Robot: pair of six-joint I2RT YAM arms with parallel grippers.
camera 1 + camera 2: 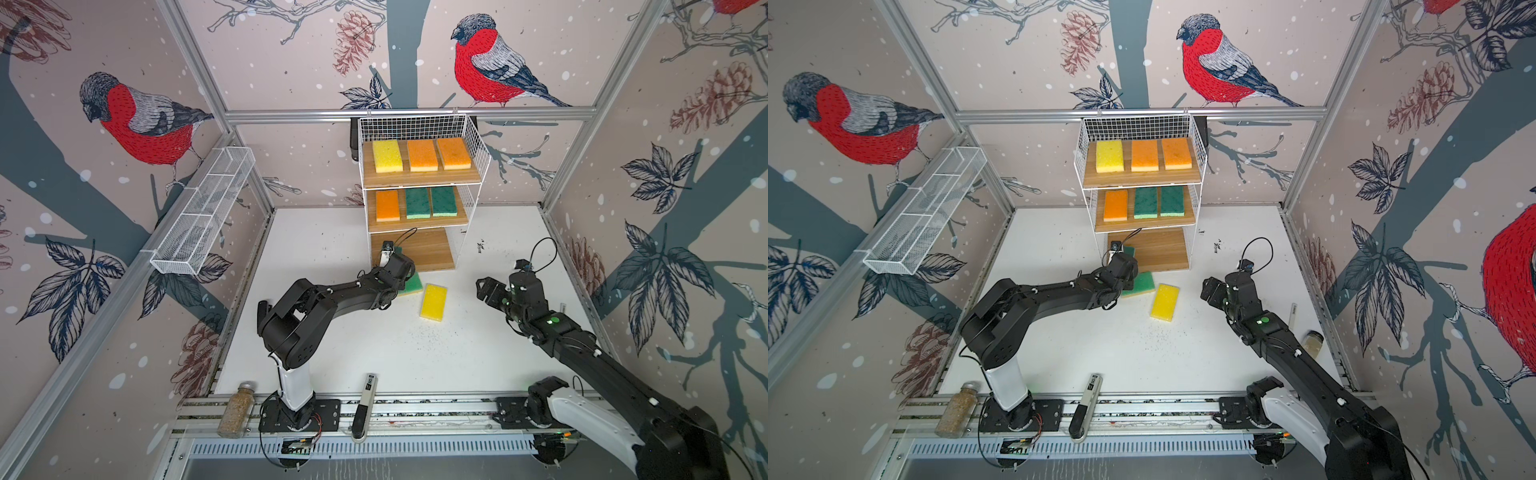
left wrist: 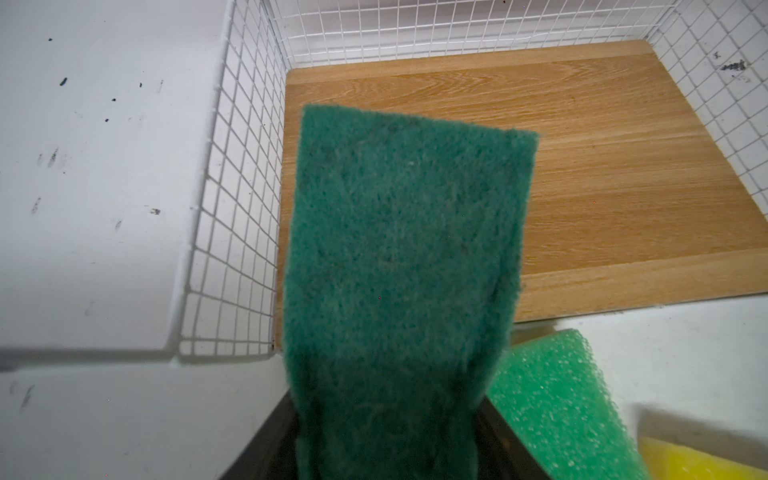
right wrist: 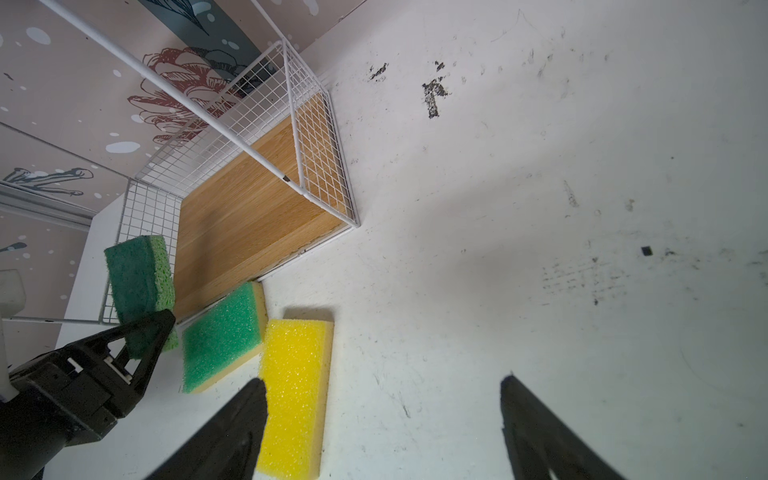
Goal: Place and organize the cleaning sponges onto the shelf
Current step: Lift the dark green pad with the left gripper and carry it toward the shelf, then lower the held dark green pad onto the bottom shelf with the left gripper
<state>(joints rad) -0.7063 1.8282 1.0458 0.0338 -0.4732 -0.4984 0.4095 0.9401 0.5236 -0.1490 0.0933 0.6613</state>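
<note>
Six sponges (image 1: pixel 423 155) fill the upper two boards of the shelf (image 1: pixel 419 178); its bottom board (image 2: pixel 602 187) is bare. Three are left. The jaws of the left arm (image 1: pixel 345 291) pinch a dark green sponge (image 2: pixel 407 249) over that board's near-left corner. A lighter green sponge (image 3: pixel 222 332) and a yellow sponge (image 3: pixel 297 374) lie on the surface (image 1: pixel 374 353) just in front. The jaws of the right arm (image 1: pixel 582 349) hang spread and empty near the yellow one.

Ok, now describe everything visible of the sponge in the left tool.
The dark green sponge is a flat rectangle: a fuzzy dark scouring face on a lighter green porous foam layer, seen edge-on in the right wrist view. The left tool clamps one short end; the rest juts out free, tilted, over the front left corner of the bare bottom shelf board. Only the tool seems to touch it.
</note>
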